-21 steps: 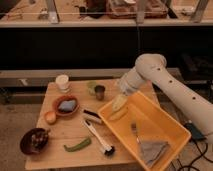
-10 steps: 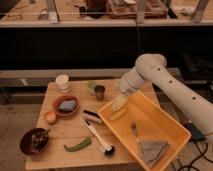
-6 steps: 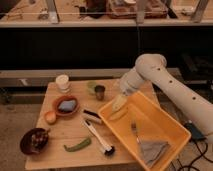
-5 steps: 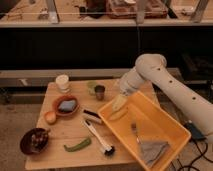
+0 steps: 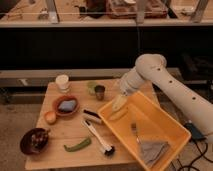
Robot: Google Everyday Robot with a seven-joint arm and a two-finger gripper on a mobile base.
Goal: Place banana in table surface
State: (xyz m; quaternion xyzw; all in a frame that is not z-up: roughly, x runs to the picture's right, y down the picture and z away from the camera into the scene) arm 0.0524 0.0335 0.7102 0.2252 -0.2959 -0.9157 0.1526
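The banana [image 5: 118,114], small and pale yellow, lies in the far-left corner of the big yellow tray [image 5: 165,120]. My gripper [image 5: 119,103] hangs from the white arm [image 5: 150,70] that reaches in from the right. It is right above the banana but does not touch it. It does not hold the banana. The light wooden table surface [image 5: 65,131] spreads out to the left of the tray.
On the table stand a white cup [image 5: 62,81], a green cup [image 5: 91,86], a dark cup [image 5: 99,91], a brown bowl with a blue sponge [image 5: 66,105], an orange fruit [image 5: 50,117], a dark bowl [image 5: 35,140], a green vegetable [image 5: 77,145] and a brush [image 5: 97,135]. A fork [image 5: 134,131] and grey cloth [image 5: 152,150] lie in the tray.
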